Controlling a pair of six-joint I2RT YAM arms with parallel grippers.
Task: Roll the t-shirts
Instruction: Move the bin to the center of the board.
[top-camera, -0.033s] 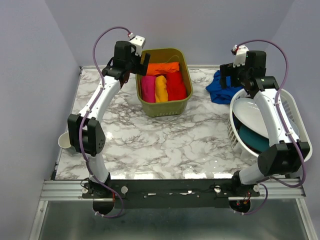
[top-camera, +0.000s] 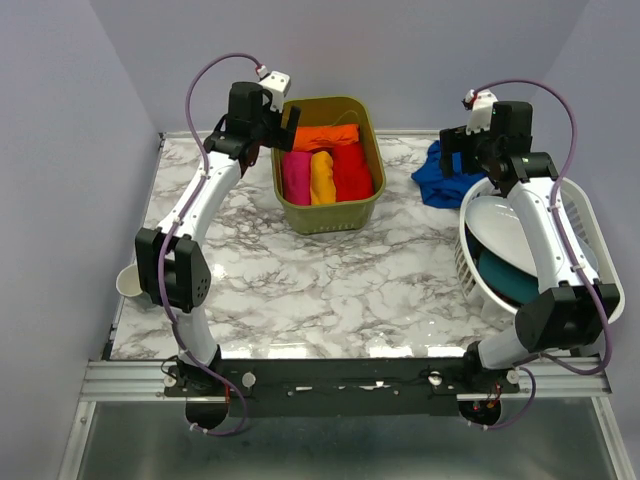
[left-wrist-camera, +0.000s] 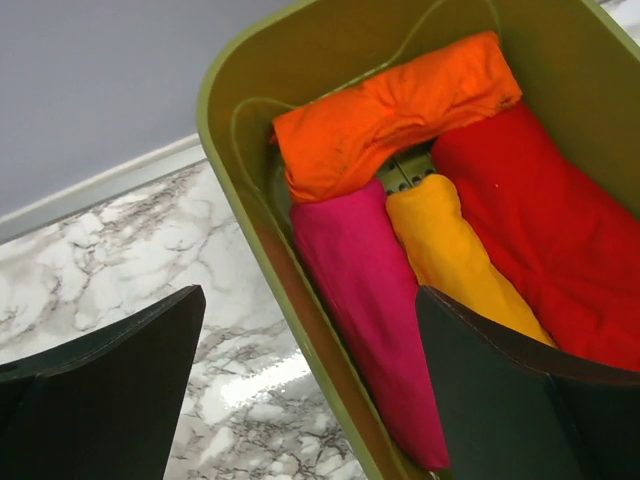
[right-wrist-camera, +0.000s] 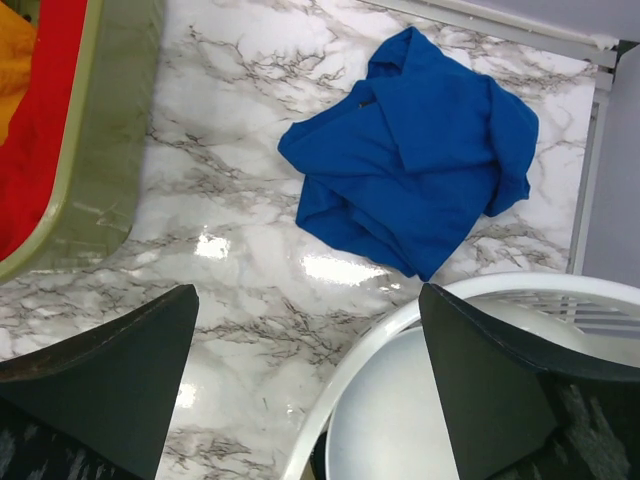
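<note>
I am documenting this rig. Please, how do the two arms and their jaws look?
The left arm and right arm have white link shells between black joint housings. A thin purple cable loops along each to a small white block at the wrist. The jaws are plain black plates, scuffed on the right gripper.

We see two white-shelled arms with black joints, lilac cables looping overhead, small white wrist cameras, and broad matte-black claw fingers.

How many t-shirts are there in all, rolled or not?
5. Four lie rolled in the olive-green plastic bin: orange across the far end, pink, yellow and red side by side. The royal blue t-shirt lies crumpled on the marble table. More may hide beneath.
</note>
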